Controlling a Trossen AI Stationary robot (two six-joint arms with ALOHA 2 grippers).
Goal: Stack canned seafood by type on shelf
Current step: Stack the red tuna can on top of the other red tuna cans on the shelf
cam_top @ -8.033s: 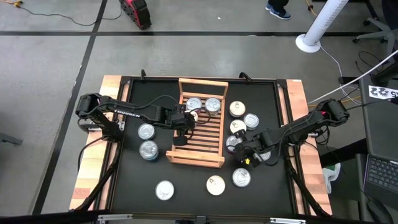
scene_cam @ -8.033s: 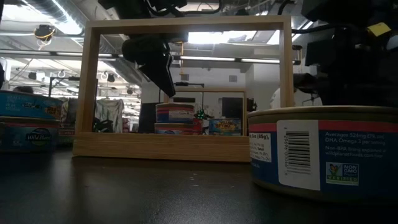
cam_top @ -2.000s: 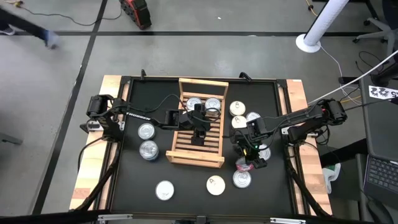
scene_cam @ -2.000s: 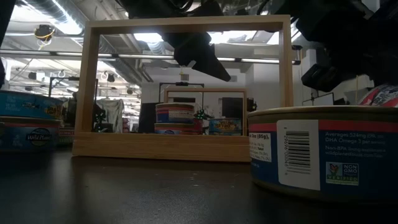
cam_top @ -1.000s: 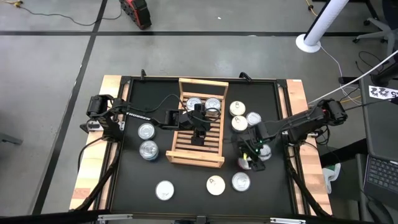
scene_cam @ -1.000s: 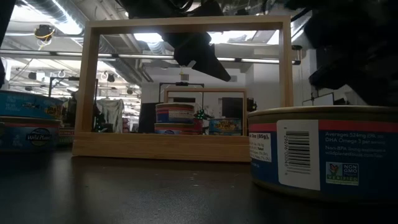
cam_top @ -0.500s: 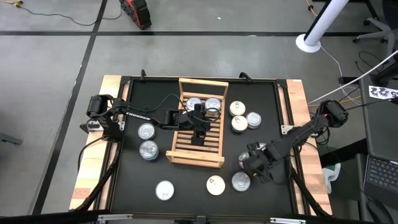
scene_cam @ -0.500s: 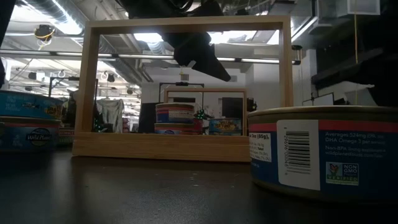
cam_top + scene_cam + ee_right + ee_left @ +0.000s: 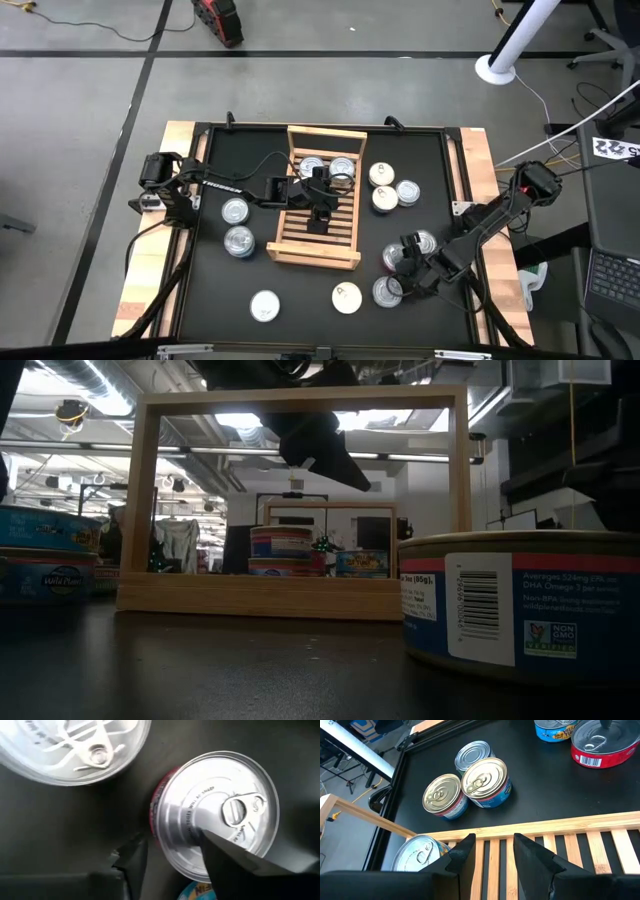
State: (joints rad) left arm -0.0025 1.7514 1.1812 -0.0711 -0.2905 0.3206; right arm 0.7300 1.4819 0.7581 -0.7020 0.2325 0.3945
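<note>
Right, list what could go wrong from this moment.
1. The right gripper is open over a red-sided tin, one finger above its lid; closing there may push it away rather than grip it.
2. A second tin sits close beside it, so a finger could knock that.
3. The left gripper hovers open and empty over the shelf, near the cans at its far end; both arms reaching in might crowd each other.

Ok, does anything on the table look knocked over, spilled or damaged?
Nothing stands out. The small round tins in view sit flat, lids up. The light wooden slatted rack lies square on the table. The right gripper hangs open over a red-sided, silver-lidded tin; the left gripper waits open above the rack.
</note>
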